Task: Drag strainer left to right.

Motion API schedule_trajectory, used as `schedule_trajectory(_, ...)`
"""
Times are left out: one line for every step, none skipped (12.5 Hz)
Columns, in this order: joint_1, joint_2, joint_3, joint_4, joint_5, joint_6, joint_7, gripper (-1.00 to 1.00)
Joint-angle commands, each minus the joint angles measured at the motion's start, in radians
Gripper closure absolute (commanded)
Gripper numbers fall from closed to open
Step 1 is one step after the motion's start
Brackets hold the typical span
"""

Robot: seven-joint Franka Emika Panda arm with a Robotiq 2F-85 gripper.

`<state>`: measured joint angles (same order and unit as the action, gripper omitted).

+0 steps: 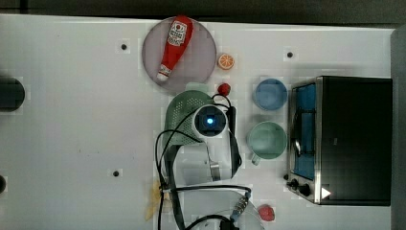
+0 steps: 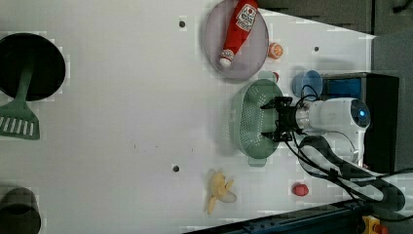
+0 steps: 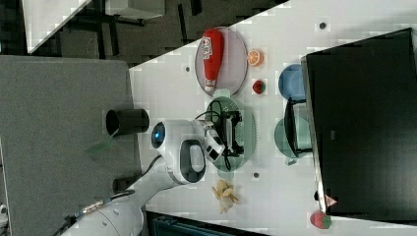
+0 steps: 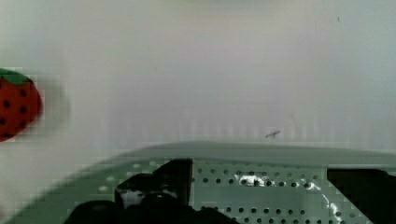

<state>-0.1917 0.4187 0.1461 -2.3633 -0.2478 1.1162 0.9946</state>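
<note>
Top view: the strainer (image 1: 184,115) lies mid-table, partly under the arm, with the mug (image 1: 267,140) on the top view's right.

Left view: the gripper (image 2: 271,119) reaches inside the strainer (image 2: 253,119), fingers spread, holding nothing; the strainer's long axis runs up-down in this picture.

Right view: the same placement.

Wrist view: the perforated wall lies directly ahead, with a strawberry (image 4: 16,109) beyond the rim.
</note>
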Motion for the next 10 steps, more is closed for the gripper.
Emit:
schedule_trajectory(-0.035, -0.014, -0.071, 0.012, 0.017, -0.003, -0.159, -1.00)
schedule_trajectory(-0.039, -0.015, -0.083, 0.012, 0.017, -0.001, -0.183, -1.00)
schedule_trajectory(-0.041, -0.014, -0.094, 0.012, 0.017, 0.000, -0.195, -1.00)
schedule_trajectory(-0.043, -0.014, -0.106, 0.013, 0.017, 0.002, -0.198, -1.00)
schedule_trajectory(-0.043, -0.014, -0.116, 0.012, 0.017, 0.005, -0.198, -1.00)
schedule_trajectory(-0.043, -0.017, -0.113, 0.015, 0.017, 0.015, -0.201, -1.00)
schedule_trajectory(-0.043, -0.028, -0.107, 0.019, 0.017, 0.024, -0.203, -1.00)
schedule_trajectory(-0.043, -0.051, -0.095, 0.019, 0.017, 0.023, -0.232, -1.00)
schedule_trajectory(-0.043, -0.086, -0.076, 0.019, 0.017, 0.014, -0.285, -1.00)
schedule_trajectory(-0.043, -0.131, -0.057, 0.019, 0.017, -0.005, -0.360, -1.00)
